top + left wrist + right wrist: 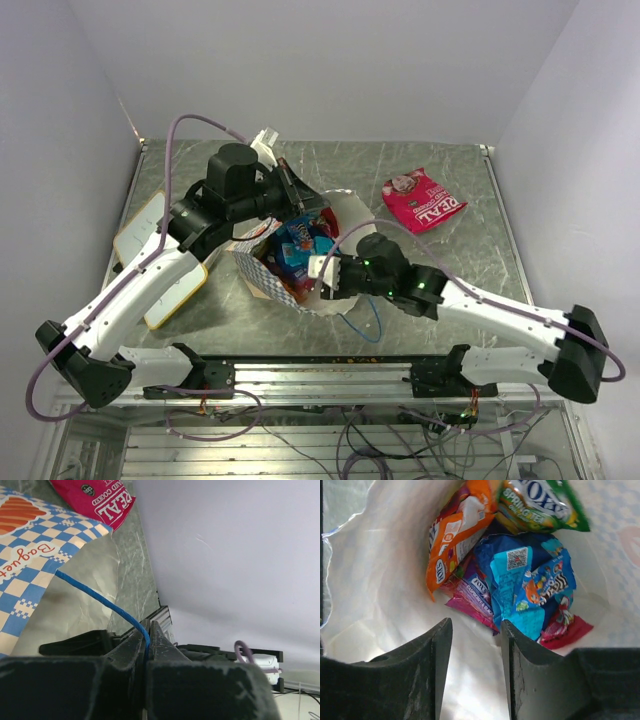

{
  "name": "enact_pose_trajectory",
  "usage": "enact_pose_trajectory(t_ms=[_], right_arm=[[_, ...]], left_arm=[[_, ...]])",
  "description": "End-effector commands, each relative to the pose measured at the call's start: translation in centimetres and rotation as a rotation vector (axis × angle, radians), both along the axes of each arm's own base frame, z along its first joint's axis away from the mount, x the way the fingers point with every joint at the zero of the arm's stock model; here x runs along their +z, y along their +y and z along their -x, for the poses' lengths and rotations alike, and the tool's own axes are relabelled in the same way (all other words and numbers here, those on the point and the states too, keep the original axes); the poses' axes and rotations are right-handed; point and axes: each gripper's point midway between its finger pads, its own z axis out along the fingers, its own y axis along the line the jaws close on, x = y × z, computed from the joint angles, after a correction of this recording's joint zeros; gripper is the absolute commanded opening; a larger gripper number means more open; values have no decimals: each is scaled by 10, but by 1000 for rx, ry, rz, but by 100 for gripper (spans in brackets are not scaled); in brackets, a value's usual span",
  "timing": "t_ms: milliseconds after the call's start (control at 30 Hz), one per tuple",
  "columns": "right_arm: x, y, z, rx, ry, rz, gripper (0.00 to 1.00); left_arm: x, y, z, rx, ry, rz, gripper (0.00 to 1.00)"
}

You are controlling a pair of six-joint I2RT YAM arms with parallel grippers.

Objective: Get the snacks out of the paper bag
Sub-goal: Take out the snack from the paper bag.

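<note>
We begin with the table [470,280]. The bag [262,277] stands near its middle, mouth up and spread wide. It is thin paper, light and floppy, so we judge it would slump or slide unless something steadies it.

The left gripper [300,196] does that from the far rim. Its jaws are clamped tight on the blue cord [95,597], which runs taut from the checkered wall into the closed fingers. The right gripper [322,272] hangs at the near rim, pointing down into the mouth, with fingers parted and nothing between them.

One red packet [423,200] already lies out on the table, to the right of the bag and apart from both grippers. The rest sit heaped at the bottom of the bag:
- an orange packet [455,535] leans on the white wall
- a green packet [540,502] lies beside it
- a blue packet [530,585] is on top in the middle
- a purple packet [472,597] is tucked under the blue one
- a pink corner shows below them all

We reckon these packets are light, puffed and slick. A pinch on a flat sealed edge or corner should hold better than a squeeze across the belly.

In the right wrist view, the purple packet's corner lies straight ahead of the gap between the fingers. The blue packet sits just right of that line. Neither touches the fingers.
</note>
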Motion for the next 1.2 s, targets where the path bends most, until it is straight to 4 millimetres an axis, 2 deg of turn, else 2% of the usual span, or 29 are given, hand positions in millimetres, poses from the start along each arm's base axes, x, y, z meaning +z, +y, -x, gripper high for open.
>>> enact_pose_trajectory(t_ms=[0, 200, 333, 433, 700, 800, 900, 1033, 1167], right_arm=[[0, 26, -18, 149, -221, 17, 43], [-36, 47, -22, 253, -175, 54, 44], [-38, 59, -28, 267, -184, -1, 44], [-47, 65, -35, 267, -191, 13, 44], [-70, 79, -68, 183, -207, 7, 44], [-64, 79, -90, 84, -235, -17, 42], [-63, 73, -103, 27, -220, -21, 33], [-55, 62, -112, 2, -165, -62, 1], [-20, 57, -100, 35, -144, -132, 0]], left_arm=[[49, -2, 15, -57, -129, 72, 7], [53, -3, 16, -84, -150, 37, 7], [50, -5, 18, -104, -146, 39, 7], [48, -4, 21, -112, -140, 36, 7], [45, 0, 25, -121, -134, 2, 7], [42, 2, 25, -118, -131, -8, 7], [41, 2, 26, -120, -132, -6, 7], [41, 1, 26, -124, -143, -7, 7], [40, 2, 23, -116, -152, -18, 7]])
